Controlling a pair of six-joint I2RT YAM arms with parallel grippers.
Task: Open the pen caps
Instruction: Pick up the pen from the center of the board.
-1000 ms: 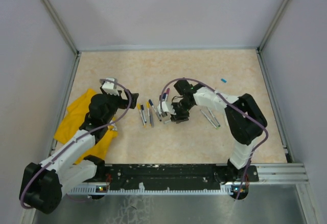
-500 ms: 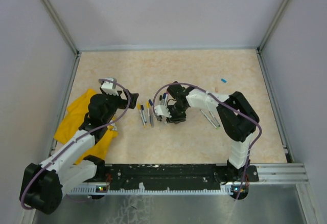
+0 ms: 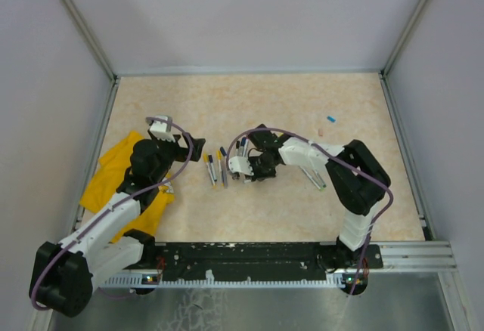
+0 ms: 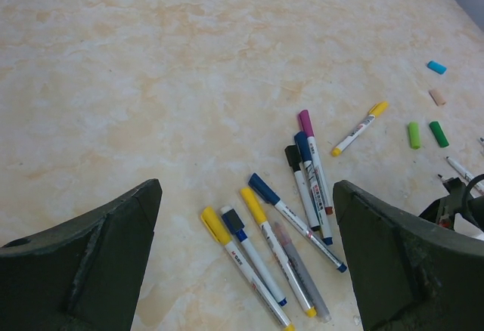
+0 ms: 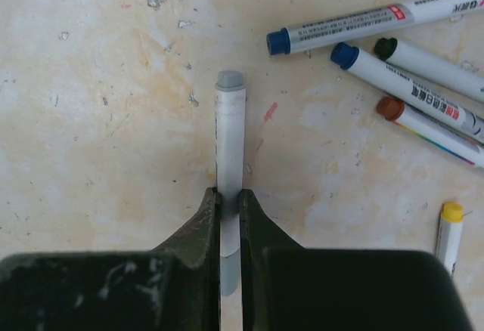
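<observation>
Presently the right fingers (image 5: 198, 225) are clamped on a grey-ended white pen (image 5: 229, 142), low over the desk (image 5: 98, 119) just beside the pen cluster (image 4: 280, 248). The left fingers (image 4: 98, 248) stand wide apart, empty, near that cluster. Two loose green caps (image 4: 414, 134) lie well apart from it.

The right hand (image 5: 229, 199) is hiding only the edges of the lower barrel of the grey-capped pen (image 5: 230, 134), and that view's right edge is cutting off four pens (image 5: 408, 81). The left arm (image 3: 113, 210) is covering part of the cloth (image 3: 104, 176).
</observation>
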